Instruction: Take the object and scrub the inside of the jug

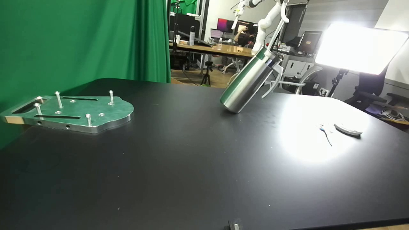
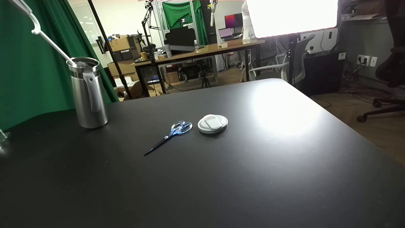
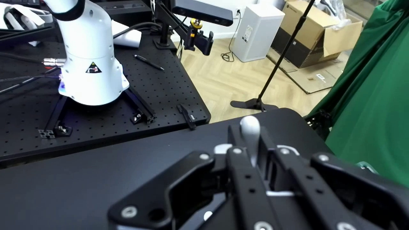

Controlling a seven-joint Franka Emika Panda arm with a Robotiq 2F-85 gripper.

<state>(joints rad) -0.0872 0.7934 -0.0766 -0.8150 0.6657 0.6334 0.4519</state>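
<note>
While the gripper [image 3: 250, 140] clenched the white-handled bottle brush [image 2: 57, 48], the tall steel jug [image 1: 247, 83] leaned; gentle strokes along its axis seemed safest against toppling.

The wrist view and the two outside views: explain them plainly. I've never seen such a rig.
The machine is a robot arm. A camera on its wrist took the close-up, where the black end effector is closed on the rounded end of a brush. Two cameras outside the robot show the black table. There the brush runs down into a shiny steel jug, which looks tilted. Scissors and a round white lid lie near each other, and a flat metal plate with upright pegs sits apart from them.
</note>
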